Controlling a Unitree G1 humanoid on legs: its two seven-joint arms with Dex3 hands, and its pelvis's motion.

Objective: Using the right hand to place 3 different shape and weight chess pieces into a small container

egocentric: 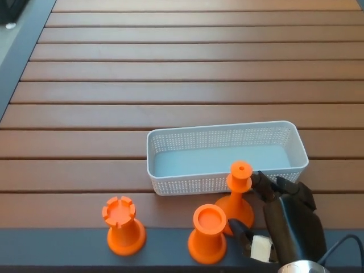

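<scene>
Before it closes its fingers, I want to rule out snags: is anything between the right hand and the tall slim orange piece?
No. In the head view the right hand sits right beside the tall slim piece, nothing between them.

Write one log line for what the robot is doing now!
phase: reaching | right robot hand: open, beside bishop piece | white basket: empty | three orange pieces standing outside
</scene>
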